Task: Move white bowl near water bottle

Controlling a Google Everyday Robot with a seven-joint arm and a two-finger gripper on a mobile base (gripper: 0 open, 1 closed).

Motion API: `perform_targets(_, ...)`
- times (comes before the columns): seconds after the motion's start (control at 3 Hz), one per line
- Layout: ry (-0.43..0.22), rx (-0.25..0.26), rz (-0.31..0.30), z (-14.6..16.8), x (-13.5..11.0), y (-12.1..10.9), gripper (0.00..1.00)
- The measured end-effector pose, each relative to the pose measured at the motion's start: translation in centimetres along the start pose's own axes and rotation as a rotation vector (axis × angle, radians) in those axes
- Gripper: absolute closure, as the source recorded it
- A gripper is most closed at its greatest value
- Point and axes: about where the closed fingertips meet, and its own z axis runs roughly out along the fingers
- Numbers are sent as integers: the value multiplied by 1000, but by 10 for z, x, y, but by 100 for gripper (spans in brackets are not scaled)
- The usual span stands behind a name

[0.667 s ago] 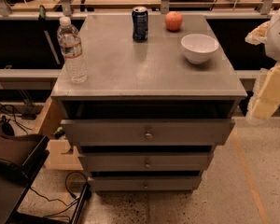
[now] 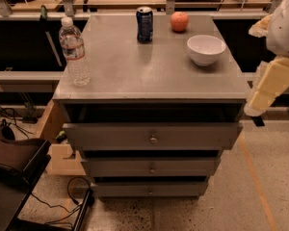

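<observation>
A: Spotting the gripper?
B: Hanging just beside the table's right front corner, apart from the bowl; spread or clenched, not showing.
A: And the white bowl?
B: Sitting upright toward the right rear, well apart from the water bottle standing at the left edge.

We can read no text here: the water bottle wears a white-and-red label band and the dark blue can bears pale markings, but neither is legible to us. The gripper hangs just beside the cabinet, at its right edge, with no readable mark.
</observation>
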Motion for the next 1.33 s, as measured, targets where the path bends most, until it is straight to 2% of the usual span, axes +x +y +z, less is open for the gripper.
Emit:
perform_targets(0.33, -32, 79, -26, 19, -17, -49, 0)
perform_targets(0.67, -35, 124, -84, 43, -34, -94, 0)
perform_targets(1.0, -21, 132, -123, 69, -47, -125, 0)
perform_targets(1.33, 2, 94, -139, 101, -53, -147, 0)
